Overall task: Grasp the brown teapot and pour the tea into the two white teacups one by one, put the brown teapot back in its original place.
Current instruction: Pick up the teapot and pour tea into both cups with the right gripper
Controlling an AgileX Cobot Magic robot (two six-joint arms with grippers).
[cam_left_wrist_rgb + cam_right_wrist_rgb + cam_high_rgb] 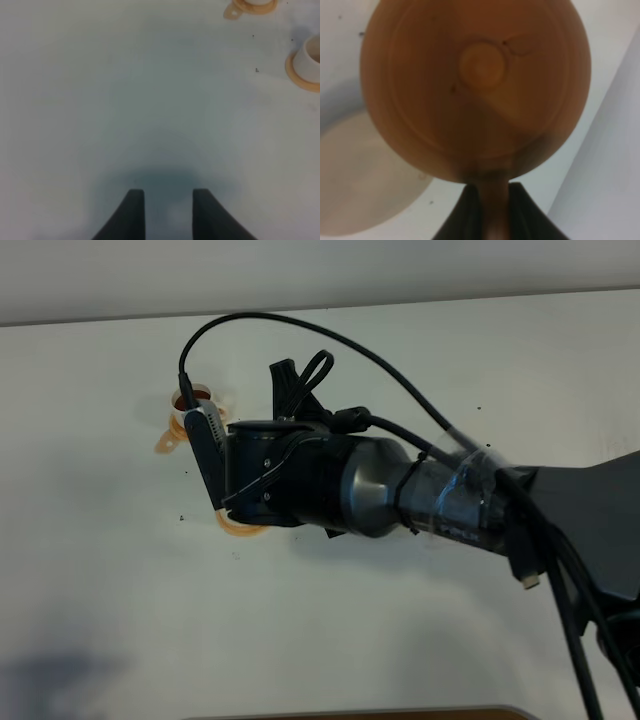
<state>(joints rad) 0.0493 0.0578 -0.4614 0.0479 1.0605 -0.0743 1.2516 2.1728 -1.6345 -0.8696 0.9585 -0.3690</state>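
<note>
No legible text, brand or number (nor on the brown teapot [475,85])

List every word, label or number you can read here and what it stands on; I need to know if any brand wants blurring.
No readable text anywhere.
The brown teapot, held by the right tool, shows only dark specks, no lettering.
The white teacup and orange saucers are plain.
Faint marks under the clear tape on the right arm are too blurred to read.
</note>
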